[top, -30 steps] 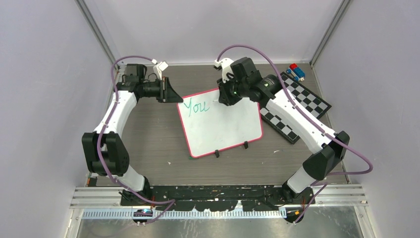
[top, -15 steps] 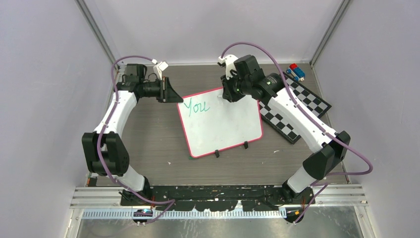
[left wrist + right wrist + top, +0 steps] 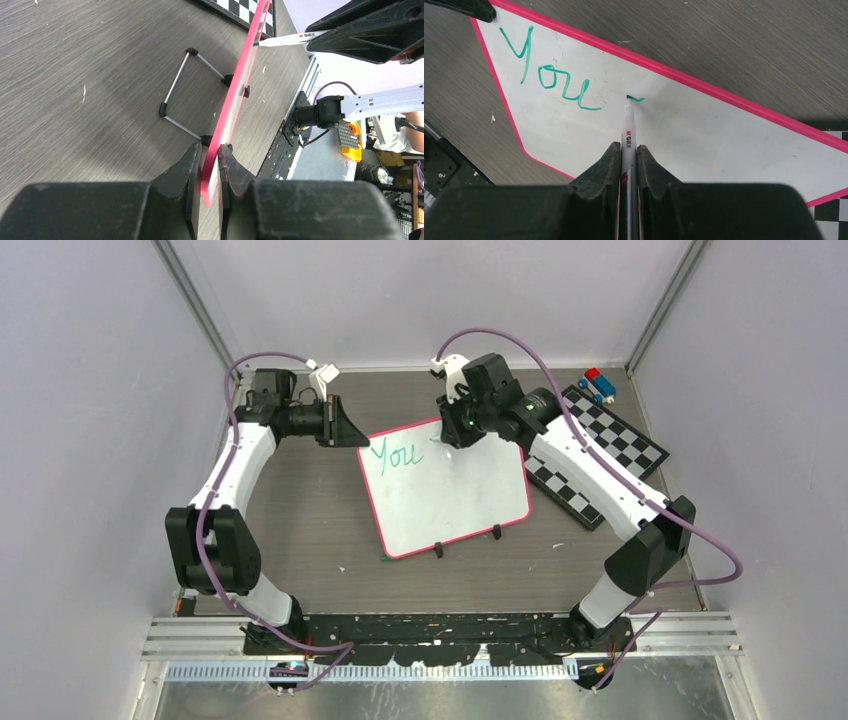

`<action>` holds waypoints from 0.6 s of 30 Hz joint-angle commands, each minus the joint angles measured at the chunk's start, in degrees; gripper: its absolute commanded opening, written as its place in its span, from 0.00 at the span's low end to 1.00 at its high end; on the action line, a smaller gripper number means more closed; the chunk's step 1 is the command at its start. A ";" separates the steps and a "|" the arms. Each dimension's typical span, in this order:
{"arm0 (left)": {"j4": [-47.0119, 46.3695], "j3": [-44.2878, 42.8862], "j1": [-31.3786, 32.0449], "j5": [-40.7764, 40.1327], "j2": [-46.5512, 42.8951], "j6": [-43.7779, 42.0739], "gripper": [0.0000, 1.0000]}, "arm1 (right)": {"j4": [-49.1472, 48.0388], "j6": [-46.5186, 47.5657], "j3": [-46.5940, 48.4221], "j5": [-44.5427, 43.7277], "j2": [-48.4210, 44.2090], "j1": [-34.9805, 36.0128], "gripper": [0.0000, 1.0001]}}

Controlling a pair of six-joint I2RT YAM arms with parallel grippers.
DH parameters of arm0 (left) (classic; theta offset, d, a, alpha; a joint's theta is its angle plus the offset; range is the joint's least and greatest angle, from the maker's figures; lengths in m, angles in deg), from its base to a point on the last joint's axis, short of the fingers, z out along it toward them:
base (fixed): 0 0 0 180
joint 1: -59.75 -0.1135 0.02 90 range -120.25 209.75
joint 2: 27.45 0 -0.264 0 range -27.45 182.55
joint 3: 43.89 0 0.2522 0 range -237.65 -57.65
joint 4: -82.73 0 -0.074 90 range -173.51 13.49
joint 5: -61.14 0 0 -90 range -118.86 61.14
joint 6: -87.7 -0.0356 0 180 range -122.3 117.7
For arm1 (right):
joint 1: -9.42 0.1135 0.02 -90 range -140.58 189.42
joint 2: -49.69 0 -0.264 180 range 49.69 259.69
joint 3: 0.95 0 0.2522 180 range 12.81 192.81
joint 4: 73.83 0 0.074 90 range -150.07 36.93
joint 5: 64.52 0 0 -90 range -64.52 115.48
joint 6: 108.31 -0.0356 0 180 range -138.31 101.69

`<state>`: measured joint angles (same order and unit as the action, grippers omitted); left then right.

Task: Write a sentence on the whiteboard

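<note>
The whiteboard [image 3: 450, 495] with its pink-red rim lies tilted on the table; it shows edge-on in the left wrist view [image 3: 240, 90]. Green writing "You" [image 3: 396, 456] sits at its upper left, also in the right wrist view [image 3: 551, 75], with a short fresh green stroke [image 3: 636, 98] to its right. My left gripper [image 3: 352, 432] is shut on the board's top-left corner [image 3: 212, 170]. My right gripper [image 3: 452, 435] is shut on a white marker [image 3: 628, 135], its green tip touching the board at the new stroke.
A black-and-white checkered board [image 3: 600, 455] lies right of the whiteboard, partly under it. Small red and blue blocks [image 3: 598, 385] sit at the back right corner. The whiteboard's wire stand [image 3: 192, 90] props it off the table. Walls close in on three sides.
My right gripper with the marker has shifted slightly left and back over the board's top edge; a short green stroke now shows right of "You". The left arm has not moved.
</note>
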<state>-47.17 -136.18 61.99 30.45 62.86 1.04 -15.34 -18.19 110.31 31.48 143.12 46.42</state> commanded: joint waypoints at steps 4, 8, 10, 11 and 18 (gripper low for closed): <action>0.50 -1.85 0.15 -0.16 -1.56 -0.38 0.00 | -2.64 0.82 -3.23 0.99 -1.20 0.72 0.00; 0.67 -2.12 0.19 -0.25 -1.32 -0.38 0.00 | -2.50 1.43 -5.98 0.54 -2.64 0.65 0.00; 0.68 -2.14 0.14 -0.24 -1.30 -0.36 0.00 | -2.41 1.63 -7.09 0.29 -3.47 0.63 0.00; 0.69 -2.13 0.13 -0.21 -1.29 -0.35 0.00 | -2.33 1.76 -7.40 0.20 -3.66 0.57 0.00; 0.69 -2.18 0.21 -0.24 -1.17 -0.17 0.00 | -1.30 1.90 -5.70 0.42 -5.15 -3.19 0.00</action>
<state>-46.78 -136.18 61.99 29.57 62.86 0.25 -15.36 -17.44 102.94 33.69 140.70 45.56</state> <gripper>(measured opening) 0.157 0.204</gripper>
